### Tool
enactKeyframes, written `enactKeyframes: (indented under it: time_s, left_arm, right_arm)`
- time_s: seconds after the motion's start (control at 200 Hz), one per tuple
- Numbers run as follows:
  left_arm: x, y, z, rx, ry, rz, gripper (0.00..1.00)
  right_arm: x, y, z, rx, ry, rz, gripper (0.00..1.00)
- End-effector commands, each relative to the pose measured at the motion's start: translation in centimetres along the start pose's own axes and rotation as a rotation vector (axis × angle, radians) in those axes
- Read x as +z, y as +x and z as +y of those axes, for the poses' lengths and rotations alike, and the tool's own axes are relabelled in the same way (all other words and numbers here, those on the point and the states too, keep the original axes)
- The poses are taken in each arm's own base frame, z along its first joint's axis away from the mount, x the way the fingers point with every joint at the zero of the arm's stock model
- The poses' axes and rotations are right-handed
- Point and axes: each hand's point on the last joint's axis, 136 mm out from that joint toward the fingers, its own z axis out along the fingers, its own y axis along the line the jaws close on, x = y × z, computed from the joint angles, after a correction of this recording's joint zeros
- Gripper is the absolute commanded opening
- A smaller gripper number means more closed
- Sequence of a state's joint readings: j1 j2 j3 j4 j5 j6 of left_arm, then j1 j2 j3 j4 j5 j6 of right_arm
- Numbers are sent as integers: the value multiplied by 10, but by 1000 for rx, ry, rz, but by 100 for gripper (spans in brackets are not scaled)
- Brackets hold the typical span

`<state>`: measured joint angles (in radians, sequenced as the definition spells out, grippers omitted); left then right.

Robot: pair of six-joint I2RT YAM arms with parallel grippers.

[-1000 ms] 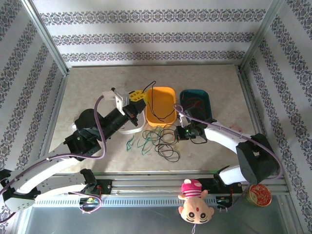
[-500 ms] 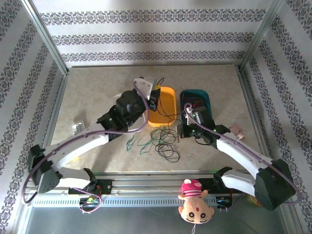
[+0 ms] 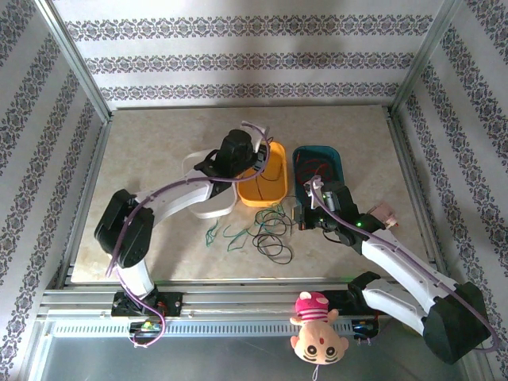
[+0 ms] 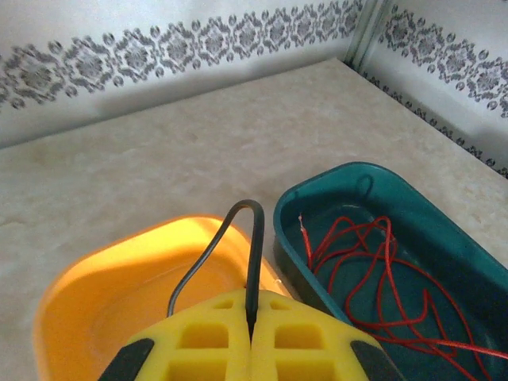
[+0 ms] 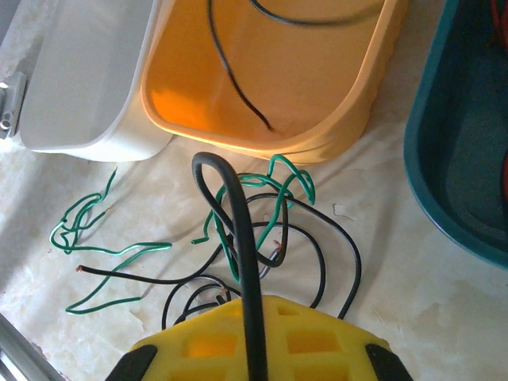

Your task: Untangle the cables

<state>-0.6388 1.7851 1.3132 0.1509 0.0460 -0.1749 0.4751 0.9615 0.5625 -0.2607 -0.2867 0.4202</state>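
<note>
The left fingers (image 4: 238,337) are clenched on a black cable (image 4: 254,262) above the yellow tray (image 4: 95,317). Just beside it, the teal tray (image 4: 341,168) holds red cables (image 4: 373,262). The right fingers (image 5: 274,341) grasp a second black cable (image 5: 248,270) over the counter (image 5: 397,278). There, green cables (image 5: 119,252) and more black ones lie tangled near the yellow tray and the white tray (image 5: 79,79).
</note>
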Motion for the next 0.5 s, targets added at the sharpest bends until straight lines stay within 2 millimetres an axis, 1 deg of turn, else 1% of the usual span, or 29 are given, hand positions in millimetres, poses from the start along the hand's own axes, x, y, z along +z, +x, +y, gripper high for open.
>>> enactKeyframes:
  time_s: [0.0, 0.05, 0.145, 0.16, 0.175, 0.225, 0.245, 0.27, 0.31, 0.405, 0.495]
  left_arm:
    - [13, 12, 3, -44, 20, 90, 0]
    - [17, 19, 8, -52, -9, 124, 0]
    - [22, 33, 28, -61, -105, 163, 0]
    - [23, 35, 31, -63, -119, 169, 4]
    - [23, 37, 33, -64, -131, 173, 11]
    - [24, 38, 40, -59, -159, 176, 38]
    - [24, 36, 41, -49, -167, 172, 47]
    - [23, 33, 42, -37, -170, 167, 56]
    - [21, 25, 41, -22, -169, 154, 63]
    - [9, -2, 31, 12, -133, 97, 69]
    - [-10, -24, 18, 47, -95, 48, 70]
  right_arm:
    - [-2, 0, -3, -8, 21, -7, 0]
    - [-3, 0, -4, -9, 25, -11, 0]
    - [-5, 1, -4, -13, 27, -13, 0]
    - [-5, 1, -4, -12, 27, -14, 0]
    - [-5, 1, -3, -13, 26, -13, 0]
    - [-6, 1, -3, -16, 27, -14, 0]
    - [-6, 2, -3, -16, 27, -13, 0]
    - [-6, 1, -3, -19, 28, -15, 0]
    - [-7, 1, -3, -18, 30, -16, 0]
    - [-7, 1, -2, -22, 35, -13, 0]
    - [-6, 1, -2, -24, 38, -12, 0]
